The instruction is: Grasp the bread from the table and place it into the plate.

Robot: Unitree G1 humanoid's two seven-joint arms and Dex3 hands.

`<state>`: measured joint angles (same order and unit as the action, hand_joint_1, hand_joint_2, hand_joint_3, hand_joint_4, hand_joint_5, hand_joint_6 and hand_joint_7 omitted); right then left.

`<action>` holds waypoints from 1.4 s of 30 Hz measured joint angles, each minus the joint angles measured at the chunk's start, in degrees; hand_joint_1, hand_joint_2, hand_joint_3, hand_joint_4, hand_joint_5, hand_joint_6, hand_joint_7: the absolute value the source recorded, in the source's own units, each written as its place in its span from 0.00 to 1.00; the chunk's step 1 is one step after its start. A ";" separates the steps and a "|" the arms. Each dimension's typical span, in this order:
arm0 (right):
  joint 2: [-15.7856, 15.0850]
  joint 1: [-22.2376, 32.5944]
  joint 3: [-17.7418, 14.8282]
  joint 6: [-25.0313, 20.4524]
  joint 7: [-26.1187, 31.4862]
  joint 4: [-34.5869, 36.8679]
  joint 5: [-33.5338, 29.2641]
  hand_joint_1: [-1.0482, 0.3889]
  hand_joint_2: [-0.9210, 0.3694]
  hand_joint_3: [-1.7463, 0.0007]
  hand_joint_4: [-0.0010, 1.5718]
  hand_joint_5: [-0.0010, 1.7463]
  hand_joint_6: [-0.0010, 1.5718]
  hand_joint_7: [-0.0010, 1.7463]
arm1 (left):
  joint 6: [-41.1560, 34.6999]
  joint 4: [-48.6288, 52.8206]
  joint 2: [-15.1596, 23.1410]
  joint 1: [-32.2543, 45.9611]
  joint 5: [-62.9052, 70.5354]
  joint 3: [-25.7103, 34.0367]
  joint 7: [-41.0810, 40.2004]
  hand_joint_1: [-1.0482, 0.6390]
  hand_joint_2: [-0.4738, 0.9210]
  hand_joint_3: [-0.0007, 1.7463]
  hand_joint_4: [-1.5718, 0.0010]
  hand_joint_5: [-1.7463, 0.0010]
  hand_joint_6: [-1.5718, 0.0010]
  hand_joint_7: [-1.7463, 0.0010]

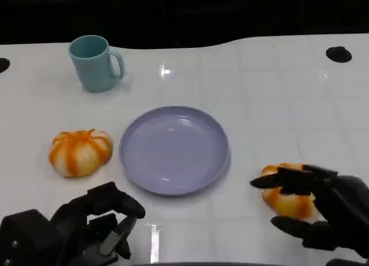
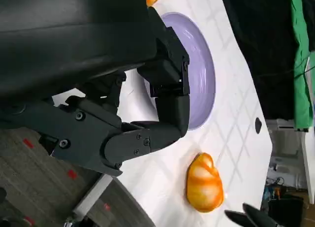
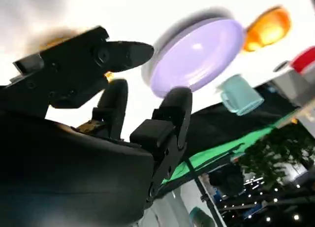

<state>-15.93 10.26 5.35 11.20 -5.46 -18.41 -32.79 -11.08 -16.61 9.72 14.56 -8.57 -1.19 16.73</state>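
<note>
Two orange-and-white bread rolls lie on the white table. One roll (image 1: 81, 152) sits left of the lilac plate (image 1: 173, 149). The other roll (image 1: 288, 198) lies right of the plate's front, also seen in the left wrist view (image 2: 204, 182). My right hand (image 1: 323, 211) reaches above this roll, with fingers and thumb spread and not clamped. The plate (image 2: 203, 74) (image 3: 197, 54) holds nothing. My left hand (image 1: 86, 231) rests at the front left with loosely bent fingers and nothing in them.
A teal mug (image 1: 95, 63) (image 3: 238, 94) stands at the back left, well behind the plate. The table's front edge runs just below both hands. A dark round mark (image 1: 338, 54) sits at the far right of the table.
</note>
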 measured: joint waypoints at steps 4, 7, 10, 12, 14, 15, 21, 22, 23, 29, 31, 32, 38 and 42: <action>-1.98 -0.08 -0.12 -2.40 -0.29 -2.41 -5.52 0.46 0.09 0.99 0.13 0.33 0.27 0.06 | 0.01 -0.01 0.00 0.00 0.09 -0.02 0.00 0.38 0.97 0.33 0.56 0.00 0.59 0.24; -3.01 -0.38 -0.01 -4.30 -1.20 -3.72 -9.62 0.45 0.10 1.00 0.10 0.32 0.24 0.04 | 0.06 -0.02 0.00 0.00 0.09 -0.02 0.00 0.38 0.97 0.33 0.57 0.00 0.59 0.24; -3.91 -0.66 0.54 -5.40 -2.11 -4.64 -12.20 0.43 0.10 1.00 0.06 0.32 0.23 0.03 | 0.05 -0.02 0.00 0.00 0.09 -0.01 0.00 0.38 0.97 0.33 0.57 0.00 0.59 0.24; -4.10 -0.83 1.27 -6.25 -2.88 -4.89 -13.80 0.42 0.10 1.00 0.05 0.32 0.23 0.03 | 0.05 -0.02 0.00 0.00 0.10 -0.01 0.00 0.37 0.98 0.32 0.57 0.00 0.60 0.24; -4.26 -0.96 1.76 -6.97 -3.67 -4.89 -15.44 0.41 0.10 1.00 0.04 0.32 0.23 0.03 | 0.14 -0.02 0.00 0.00 0.15 -0.02 0.00 0.38 0.98 0.32 0.57 0.00 0.60 0.24; -4.37 -1.09 1.92 -7.34 -3.97 -4.89 -16.00 0.41 0.10 1.00 0.04 0.32 0.23 0.03 | 0.22 -0.02 0.00 0.00 0.15 -0.02 0.00 0.38 0.98 0.32 0.57 0.00 0.60 0.24; -4.48 -4.17 4.38 -10.31 -6.08 -2.39 -20.30 0.40 0.08 0.99 0.04 0.33 0.24 0.02 | -0.27 -0.16 -0.15 -0.20 -0.13 -0.02 -0.01 0.39 0.98 0.31 0.57 0.00 0.59 0.24; -4.51 -4.72 4.75 -10.77 -6.56 -1.86 -20.94 0.39 0.07 0.99 0.04 0.33 0.24 0.02 | -0.37 -0.19 -0.16 -0.23 -0.12 0.00 -0.01 0.39 0.98 0.31 0.57 0.00 0.59 0.24; -4.54 -5.63 5.39 -11.34 -7.23 -1.22 -21.59 0.39 0.07 0.99 0.04 0.33 0.24 0.02 | -0.43 -0.19 -0.17 -0.30 -0.11 0.00 -0.01 0.39 0.98 0.31 0.57 0.00 0.59 0.24; -4.57 -10.68 8.62 -13.94 -8.67 5.31 -24.19 0.36 0.03 0.99 0.07 0.29 0.25 0.01 | -0.82 -0.52 -0.34 -0.67 -0.12 0.00 -0.01 0.38 0.98 0.31 0.57 0.00 0.59 0.25; -4.55 -12.21 9.52 -14.77 -8.63 8.07 -24.33 0.35 0.01 0.99 0.08 0.27 0.25 0.01 | -0.84 -0.73 -0.34 -0.63 -0.12 0.02 -0.01 0.38 0.98 0.31 0.56 0.00 0.59 0.25; -4.54 -12.90 10.09 -15.16 -8.53 9.36 -24.32 0.35 0.01 0.99 0.09 0.27 0.25 0.01 | -0.84 -0.81 -0.35 -0.60 -0.12 0.02 -0.01 0.38 0.98 0.31 0.56 0.00 0.59 0.25; -3.82 -16.39 12.49 -16.53 -6.98 17.18 -23.98 0.35 0.00 0.97 0.10 0.24 0.26 0.01 | -1.40 -1.68 -0.38 -0.46 -0.12 0.02 -0.01 0.38 0.98 0.31 0.56 0.00 0.59 0.25; -3.02 -19.38 13.86 -17.56 -5.35 22.46 -23.82 0.35 0.00 0.95 0.11 0.23 0.27 0.01 | -1.95 -2.21 -0.43 -0.37 -0.27 0.04 -0.01 0.39 0.98 0.31 0.56 0.00 0.58 0.25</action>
<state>-18.95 -9.11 19.21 -6.36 -10.81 4.05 -56.62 -13.03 -18.82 9.29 14.19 -8.84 -1.15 16.72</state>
